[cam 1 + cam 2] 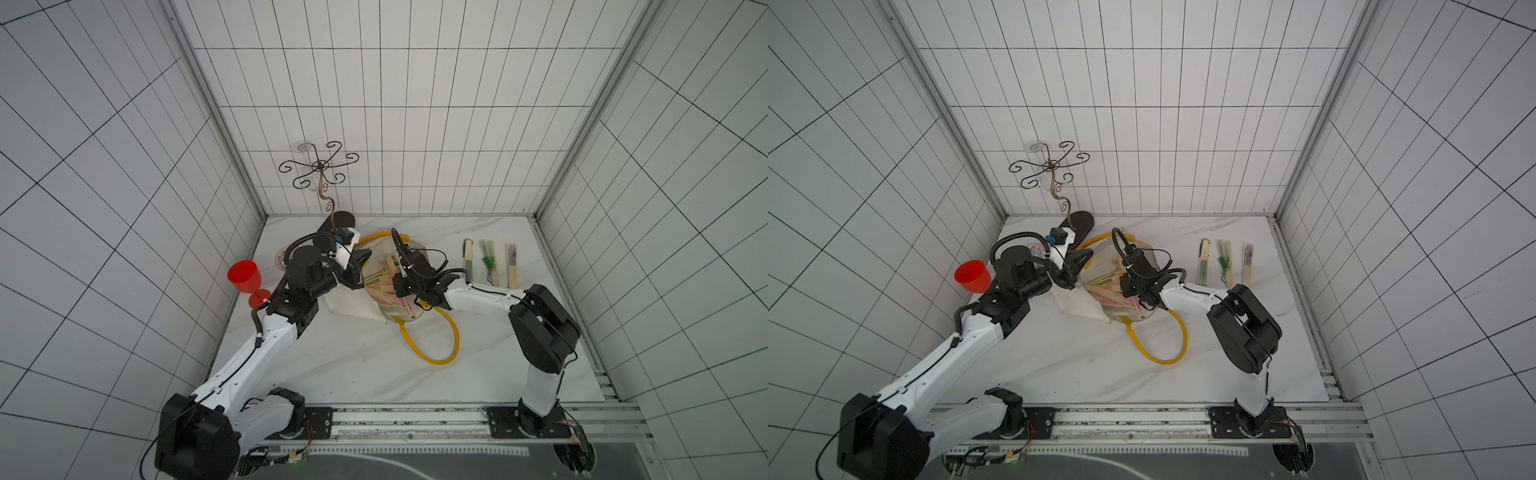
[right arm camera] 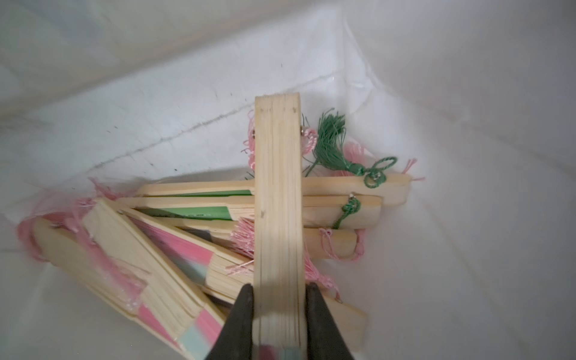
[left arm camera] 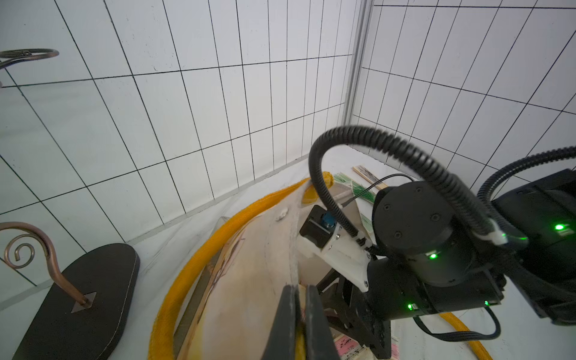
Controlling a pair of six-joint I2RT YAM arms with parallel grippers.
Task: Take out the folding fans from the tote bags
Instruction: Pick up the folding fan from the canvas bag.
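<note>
The cream tote bag [image 1: 353, 307] [image 1: 1077, 305] lies mouth-up on the marble table, and its opening is held wide. My left gripper [image 3: 300, 288] [image 1: 360, 266] is shut on the bag's rim [image 3: 258, 249] where the yellow strap is sewn. My right gripper [image 2: 278, 288] [image 1: 400, 277] reaches down inside the bag. It is shut on one bamboo folding fan [image 2: 277, 193], which stands up out of the pile. Several more fans [image 2: 187, 237] [image 1: 382, 291] with pink and green paper and tassels lie on the bag's floor. Three fans [image 1: 468, 257] [image 1: 488, 262] [image 1: 512, 266] lie side by side on the table to the right.
A red plastic goblet [image 1: 245, 276] stands by the left wall, close to the left arm. A scrolled metal stand [image 1: 320, 166] on a dark base [image 1: 343, 220] rises at the back behind the bag. A yellow handle loop [image 1: 436, 357] trails over the table in front.
</note>
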